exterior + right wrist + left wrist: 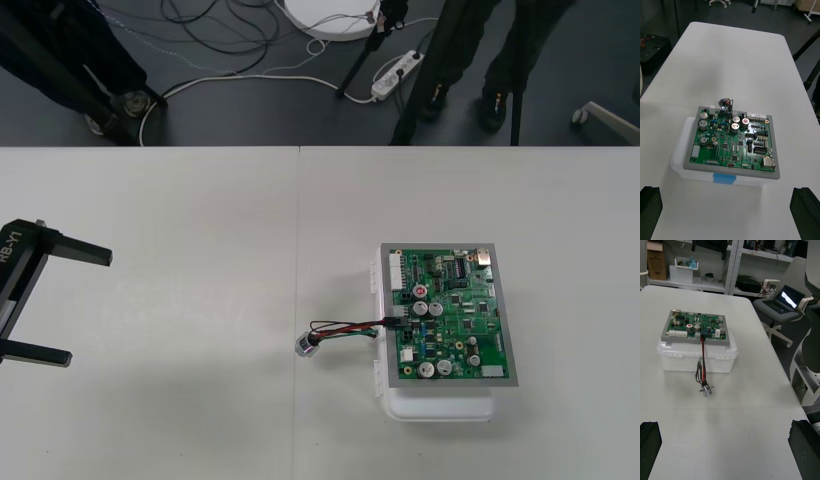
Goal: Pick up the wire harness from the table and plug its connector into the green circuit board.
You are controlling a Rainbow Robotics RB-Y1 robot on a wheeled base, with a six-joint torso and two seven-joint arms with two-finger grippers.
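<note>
Green circuit board (455,315) on its white base (440,405) holds the plug (397,320) of the harness (345,330) — wires trail to the socket (306,346) on the table (180,400). Left gripper (90,307) and right gripper (727,189) stand clear, fingers wide apart.

Black left tool (90,307), two slim straight fingers (80,251), white lettering

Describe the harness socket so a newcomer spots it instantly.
Find the green board on its white base. Thin wires run off its edge down to the table. The socket is the small round metal piece at their end, silver, unlike the black plug at the board.
</note>
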